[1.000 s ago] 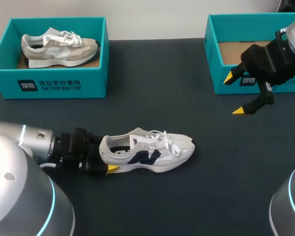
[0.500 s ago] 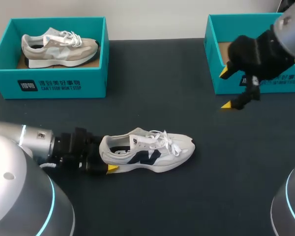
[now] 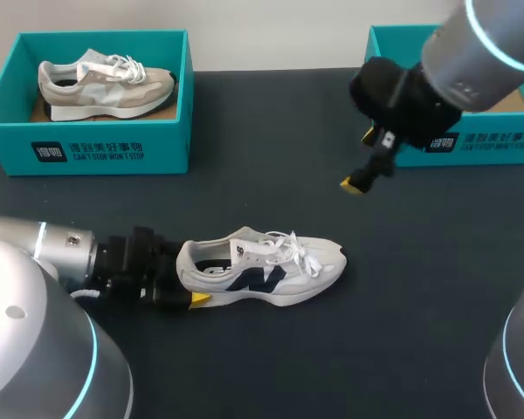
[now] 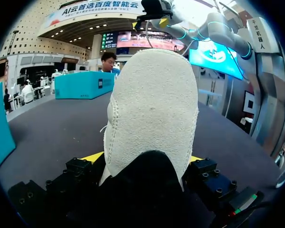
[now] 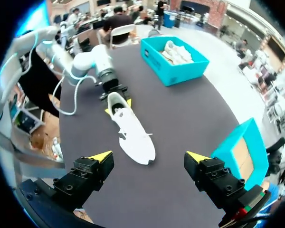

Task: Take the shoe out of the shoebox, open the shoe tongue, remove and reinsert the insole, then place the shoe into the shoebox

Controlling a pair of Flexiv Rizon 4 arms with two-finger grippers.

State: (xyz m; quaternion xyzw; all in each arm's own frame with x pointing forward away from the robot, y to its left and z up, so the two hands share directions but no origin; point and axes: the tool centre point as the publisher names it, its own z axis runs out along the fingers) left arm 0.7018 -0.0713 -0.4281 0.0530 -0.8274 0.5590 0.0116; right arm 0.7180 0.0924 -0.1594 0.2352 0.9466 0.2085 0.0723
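Left wrist view showed your left gripper (image 4: 145, 161) clamped on the heel of the white shoe (image 4: 152, 104), which stood on the table (image 3: 271, 192). Your right gripper (image 5: 149, 159) hung wide open, holding nothing, near the right-hand shoebox (image 3: 515, 153).

Exhibition hall: overhead banner (image 4: 92, 8), big screen (image 4: 216, 54)

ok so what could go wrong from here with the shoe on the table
The left gripper clamps only the back of the white shoe, so a pull on the tongue by the open right gripper could twist it loose. The loose laces lie over the tongue and could catch on that gripper.
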